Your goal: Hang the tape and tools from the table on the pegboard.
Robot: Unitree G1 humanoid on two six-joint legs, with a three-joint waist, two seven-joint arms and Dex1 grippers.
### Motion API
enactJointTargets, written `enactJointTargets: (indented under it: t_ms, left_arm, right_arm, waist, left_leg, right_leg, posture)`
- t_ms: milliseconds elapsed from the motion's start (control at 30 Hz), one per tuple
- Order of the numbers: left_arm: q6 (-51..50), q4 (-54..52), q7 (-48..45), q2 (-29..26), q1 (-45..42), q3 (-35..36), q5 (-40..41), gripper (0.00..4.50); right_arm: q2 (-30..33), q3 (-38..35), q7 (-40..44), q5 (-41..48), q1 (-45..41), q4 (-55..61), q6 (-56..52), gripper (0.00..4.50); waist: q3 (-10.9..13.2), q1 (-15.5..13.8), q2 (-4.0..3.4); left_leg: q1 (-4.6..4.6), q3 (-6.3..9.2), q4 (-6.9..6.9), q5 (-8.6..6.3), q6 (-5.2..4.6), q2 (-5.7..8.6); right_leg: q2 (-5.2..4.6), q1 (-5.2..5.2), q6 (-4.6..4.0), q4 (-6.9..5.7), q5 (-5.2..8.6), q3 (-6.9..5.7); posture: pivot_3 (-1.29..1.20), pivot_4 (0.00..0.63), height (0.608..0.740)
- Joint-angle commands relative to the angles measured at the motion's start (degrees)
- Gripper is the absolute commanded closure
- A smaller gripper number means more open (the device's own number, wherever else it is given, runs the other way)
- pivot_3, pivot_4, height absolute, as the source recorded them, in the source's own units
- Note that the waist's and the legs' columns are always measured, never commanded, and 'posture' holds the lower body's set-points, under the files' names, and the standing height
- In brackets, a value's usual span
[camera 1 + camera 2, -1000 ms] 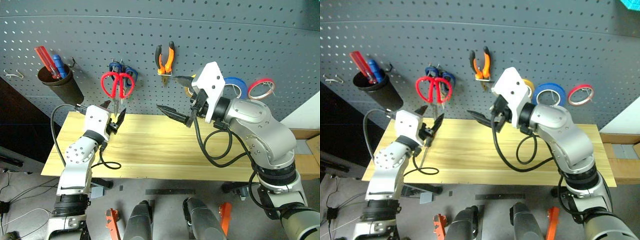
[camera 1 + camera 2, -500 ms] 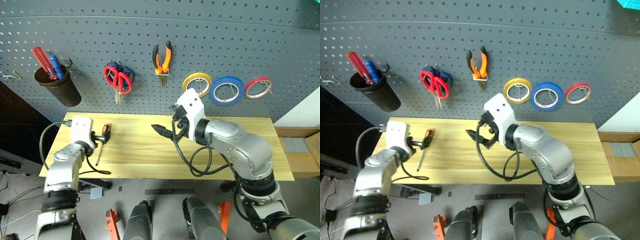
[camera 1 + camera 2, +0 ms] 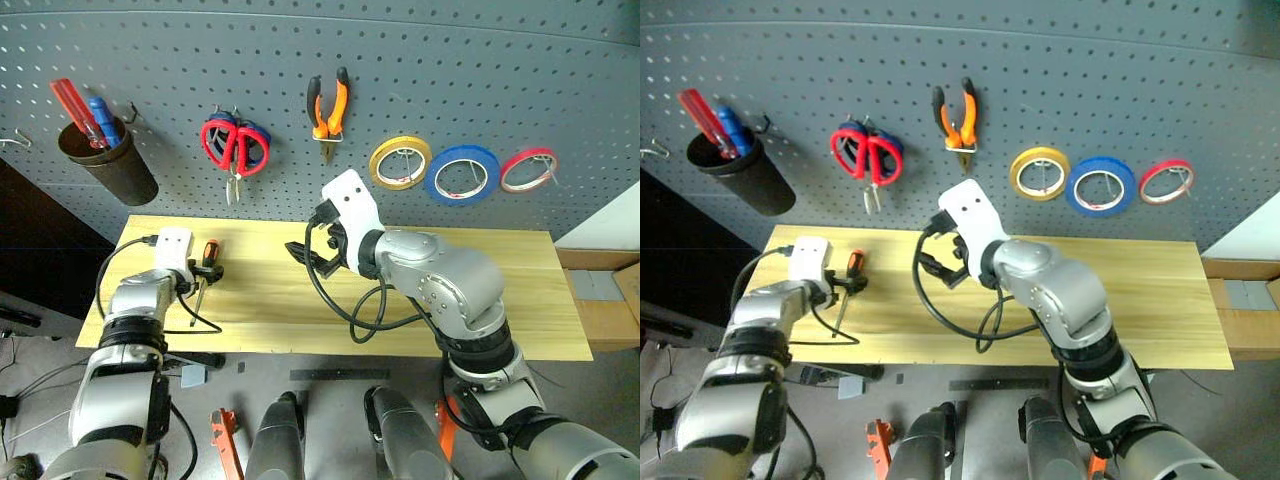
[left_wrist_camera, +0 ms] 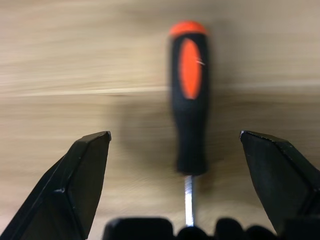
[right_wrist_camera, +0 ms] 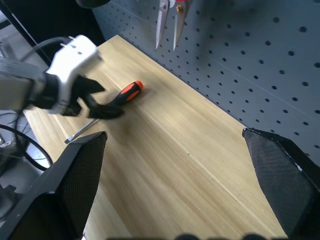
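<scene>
**A:** Why is the left gripper (image 3: 208, 273) sitting so low by the screwdriver (image 3: 204, 276)?

**B:** I think it is getting ready to pick it up. Its jaws are standing wide open, one on each side of the handle, and they are not touching it. The screwdriver is lying flat near the left end of the table (image 3: 520, 300).

**A:** And the right gripper (image 3: 312, 254)?

**B:** It is hanging over the middle of the table with its jaws wide open too, holding nothing. It is probably just waiting.

**A:** What is the screwdriver like?

**B:** It is slim, with a round black-and-orange handle and a thin shiny metal stick. I think the handle is the easy part to grab.

**A:** Where is everything else?

**B:** It is all hanging on hooks on the pegboard (image 3: 500, 70) already: the red scissors (image 3: 229, 146), the pliers (image 3: 329, 108) and the thin blue tape (image 3: 461, 174). The pegboard is dark grey with rows of little holes. The table is light wood with lines in it.
</scene>
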State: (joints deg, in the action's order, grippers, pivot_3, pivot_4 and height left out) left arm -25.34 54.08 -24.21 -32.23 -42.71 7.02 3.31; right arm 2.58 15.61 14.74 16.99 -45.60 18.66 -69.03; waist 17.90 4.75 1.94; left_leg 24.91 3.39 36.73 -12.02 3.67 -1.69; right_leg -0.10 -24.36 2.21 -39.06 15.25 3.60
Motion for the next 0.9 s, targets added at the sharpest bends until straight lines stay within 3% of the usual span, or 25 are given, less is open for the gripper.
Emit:
enactJointTargets:
  t_ms: [33,67,167,367,467,633,900]
  left_arm:
    - [3.4,4.1,0.7,-0.6,-2.0,0.0,-1.1,0.04]
    - [4.1,5.4,1.1,-0.5,-2.6,-0.1,-1.2,0.04]
    - [5.5,7.7,1.3,-0.2,-3.5,-0.2,-1.5,0.62]
    - [5.6,6.0,0.8,-0.5,-2.0,0.1,-0.8,2.76]
    - [4.1,-1.4,-0.1,0.0,2.8,2.1,1.8,3.78]
    - [4.0,-29.7,1.1,2.7,19.1,4.8,5.4,3.78]
    - [14.3,-50.4,8.1,6.2,27.3,12.7,8.0,3.78]
  right_arm:
    - [-0.4,0.5,0.5,0.5,-1.0,1.9,0.3,0.0]
    - [-0.4,0.5,0.5,0.5,-1.0,2.1,0.2,0.0]
    - [-0.4,0.7,0.6,0.6,-1.1,2.3,-0.1,0.0]
    - [0.7,1.0,0.9,0.1,-1.5,2.1,0.7,0.0]
    - [1.3,1.0,1.4,0.0,-2.0,1.8,1.8,0.0]
    - [3.3,-0.8,3.6,1.8,-2.1,5.1,1.5,0.0]
    - [8.7,-0.6,9.1,2.4,-2.4,9.2,8.9,0.0]
  waist:
    - [0.2,0.0,0.0]
    - [0.2,0.0,0.0]
    - [0.5,0.1,-0.02]
    - [0.6,0.2,-0.02]
    - [0.6,0.4,-0.02]
    - [0.5,0.4,-0.01]
    - [0.3,-0.2,0.22]
  left_leg:
    - [0.0,0.0,-0.02,0.0,0.0,-0.01]
    - [0.0,0.0,-0.02,0.0,0.0,-0.01]
    - [0.0,-0.01,-0.02,0.0,0.0,-0.01]
    - [0.0,-0.02,-0.02,0.0,0.0,-0.01]
    - [-0.01,-0.03,-0.02,0.0,0.0,-0.02]
    - [0.0,-0.08,-0.16,0.01,0.03,-0.31]
    - [0.0,0.02,-0.14,0.02,0.03,-0.04]
  right_leg:
    - [0.0,0.0,0.0,0.02,0.0,0.0]
    - [0.0,0.0,0.0,0.02,0.0,0.01]
    - [-0.01,-0.01,0.0,0.0,0.0,0.02]
    - [-0.01,-0.01,0.01,0.0,0.0,0.02]
    - [-0.02,-0.01,0.01,0.0,0.0,0.03]
    - [-0.41,-0.07,0.0,0.03,0.0,0.13]
    - [-0.66,0.02,0.01,0.05,0.0,-0.03]
  posture:
    - [-0.11,0.372,0.74]
    - [-0.11,0.373,0.74]
    - [-0.12,0.373,0.74]
    - [-0.12,0.353,0.74]
    - [-0.11,0.336,0.74]
    - [-0.1,0.311,0.74]
    - [-0.09,0.255,0.74]
